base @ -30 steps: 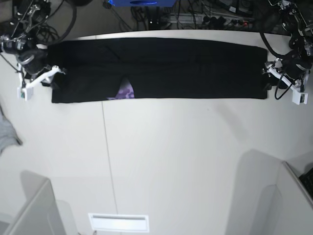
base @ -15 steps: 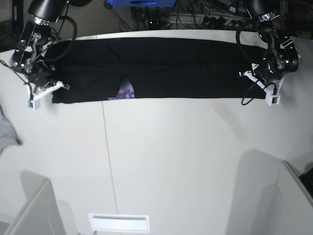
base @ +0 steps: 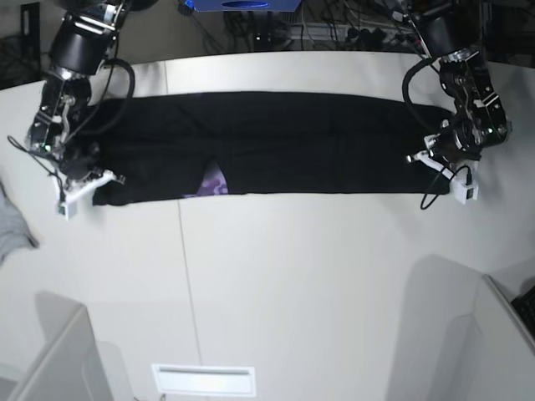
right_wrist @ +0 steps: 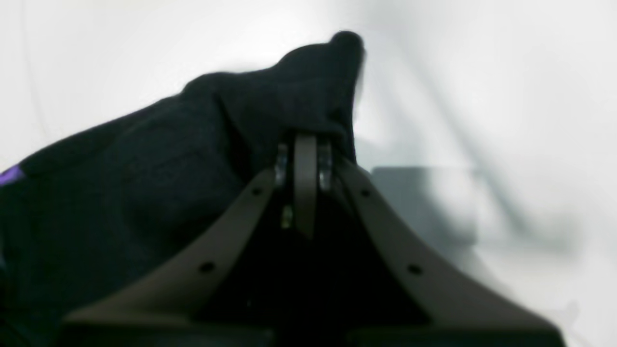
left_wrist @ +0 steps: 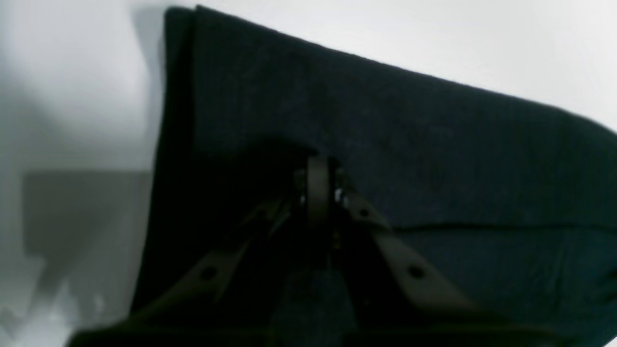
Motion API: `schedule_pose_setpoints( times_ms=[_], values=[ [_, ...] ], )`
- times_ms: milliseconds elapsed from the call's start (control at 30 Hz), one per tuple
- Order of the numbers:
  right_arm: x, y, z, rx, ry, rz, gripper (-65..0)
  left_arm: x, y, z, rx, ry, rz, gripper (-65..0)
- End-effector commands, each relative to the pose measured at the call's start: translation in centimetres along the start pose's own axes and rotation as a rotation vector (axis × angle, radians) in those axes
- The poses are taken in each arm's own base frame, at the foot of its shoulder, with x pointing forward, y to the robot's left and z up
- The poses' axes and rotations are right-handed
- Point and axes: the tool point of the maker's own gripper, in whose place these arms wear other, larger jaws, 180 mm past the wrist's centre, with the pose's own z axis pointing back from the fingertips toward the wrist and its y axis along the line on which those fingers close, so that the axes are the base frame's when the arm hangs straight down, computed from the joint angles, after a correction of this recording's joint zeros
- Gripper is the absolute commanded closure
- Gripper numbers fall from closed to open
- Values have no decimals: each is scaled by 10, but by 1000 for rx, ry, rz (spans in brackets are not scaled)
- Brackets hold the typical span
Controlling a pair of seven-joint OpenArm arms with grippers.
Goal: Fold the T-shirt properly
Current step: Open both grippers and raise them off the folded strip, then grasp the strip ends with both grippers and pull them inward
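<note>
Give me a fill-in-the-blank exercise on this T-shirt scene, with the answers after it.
1. The T-shirt is mostly ____ in colour.
2. The left gripper is ____ on the T-shirt's end.
3. The patch showing at the T-shirt's near edge is ____.
4. The right gripper pinches the T-shirt's ____ end in the base view.

Answers: black; shut; purple; left

Both arms reached down from the far side, wrists bent low. The left gripper (base: 436,160) and the right gripper (base: 87,177) had their jaws closed.
</note>
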Motion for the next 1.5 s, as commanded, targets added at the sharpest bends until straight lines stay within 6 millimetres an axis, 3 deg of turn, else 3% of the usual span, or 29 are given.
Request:
schedule_pose_setpoints(
  times_ms=[0, 133, 267, 400, 533, 667, 900, 967, 1067, 1167, 1367, 1467],
  values=[
    [17, 3, 2, 7, -33, 12, 0, 4, 9, 2, 45, 22, -12, 0],
    [43, 15, 1, 28, -72, 24, 0, 37, -2, 6, 28, -41, -22, 0],
    [70, 24, 21, 28, -134, 70, 0, 61, -8, 22, 29, -121, -50, 0],
    [94, 35, 52, 17, -213, 133, 0, 80, -5, 55, 71, -171, -95, 0],
    [104, 44, 86, -3, -307, 203, 0, 95, 23, 102, 156, -265, -47, 0],
    [98, 49, 108, -17, -350, 251, 0, 83, 41, 125, 218, -274, -166, 0],
    [53, 41, 103, -24, -254, 257, 0, 36, 78, 136, 285, -154, -295, 0],
    [40, 44, 99, -11, -229, 239, 0, 30, 81, 136, 280, -148, -332, -151],
    [18, 52, 93, 14, -190, 202, 0, 21, 78, 121, 226, -177, -288, -454],
    [3, 62, 89, 41, -166, 169, 0, 14, 81, 105, 186, -174, -239, -632],
    [-5, 72, 86, 64, -154, 141, 0, 5, 84, 70, 104, -125, -125, -574],
    [-5, 72, 87, 64, -157, 142, 0, 8, 73, 56, 62, -106, -128, -555]
  ],
)
